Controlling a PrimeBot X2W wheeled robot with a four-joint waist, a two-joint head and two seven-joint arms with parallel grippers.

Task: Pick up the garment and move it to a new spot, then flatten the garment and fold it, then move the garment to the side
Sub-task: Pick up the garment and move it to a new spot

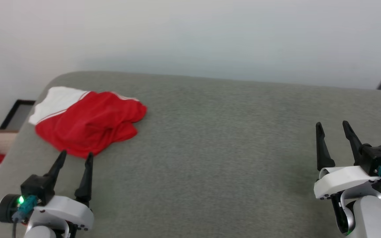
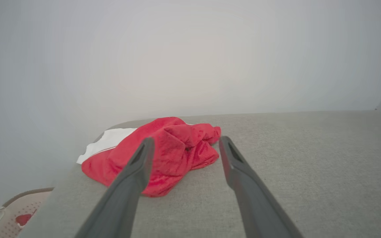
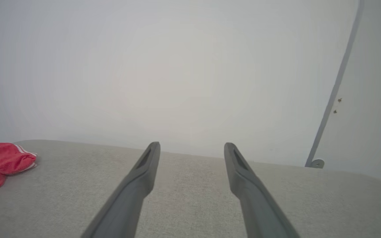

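Red shirt [image 1: 89, 127]: crumpled in a heap at the far left corner of the grey cushion [image 1: 210, 148] — not yet spread or folded.
Left gripper [image 1: 76, 153]: fingers spread and empty, tips raised well above the table, just short of the shirt — placed, I judge, for the first pick.
Right gripper [image 1: 332, 123]: fingers apart, holding nothing, well away from the shirt over bare cushion, probably waiting its turn.

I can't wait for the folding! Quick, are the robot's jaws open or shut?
Left gripper: open, holding nothing, near the garment.
Right gripper: open, holding nothing.
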